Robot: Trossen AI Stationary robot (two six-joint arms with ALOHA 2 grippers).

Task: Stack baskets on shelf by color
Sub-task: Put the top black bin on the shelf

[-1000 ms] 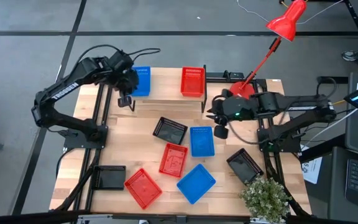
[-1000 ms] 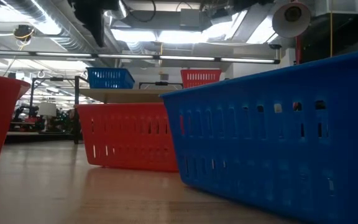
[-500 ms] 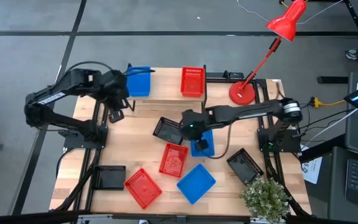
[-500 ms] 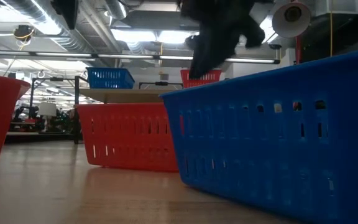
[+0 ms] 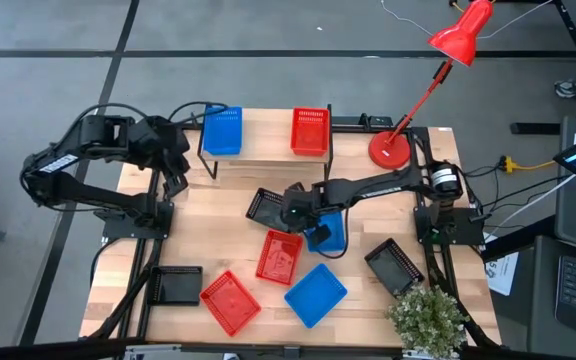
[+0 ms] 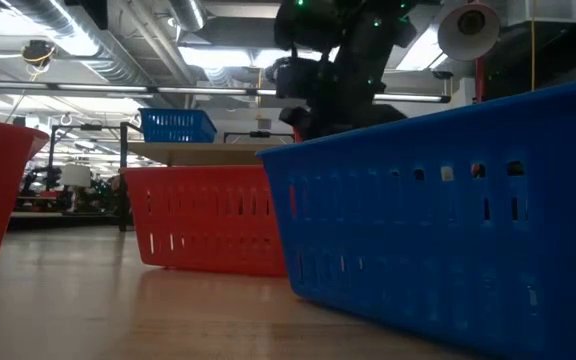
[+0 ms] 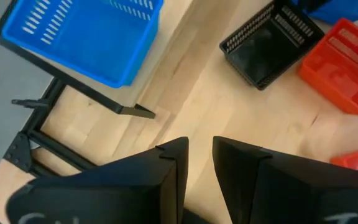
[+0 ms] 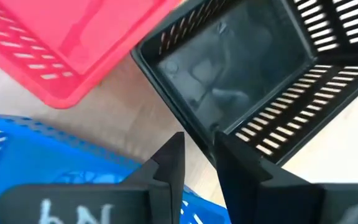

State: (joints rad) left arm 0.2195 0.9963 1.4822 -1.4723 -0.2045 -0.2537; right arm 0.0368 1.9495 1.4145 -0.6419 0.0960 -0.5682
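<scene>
Shelf (image 5: 268,152), light wood on black legs, stood at the upper centre of the high view, carrying one blue basket (image 5: 222,131) at its left end and one red basket (image 5: 309,131) toward its right, each single, well apart. Seven baskets lay loose on the desk (image 5: 218,225): a black basket (image 5: 268,208) at frame centre just below the shelf; a second blue basket (image 5: 330,232) beside it to the right, partly under the arm; a second red basket (image 5: 279,257) just below both; a third blue basket (image 5: 316,294) at lower centre; a third red basket (image 5: 230,301) to its left; a second black basket (image 5: 178,285) at the lower left; a third black basket (image 5: 393,266) at the lower right. Right gripper (image 5: 290,213) reached in from the right to the centre black basket; in its wrist view the jaws sat almost pressed together over the rim of that black basket (image 8: 241,74), and whether they pinched the wall could not be told. Left gripper (image 5: 178,172) hung at the upper left, off the shelf's left end, jaws nearly together and holding nothing. A red desk lamp (image 5: 393,148) stood at the upper right; a small green plant (image 5: 428,318) sat at the lower right corner.
</scene>
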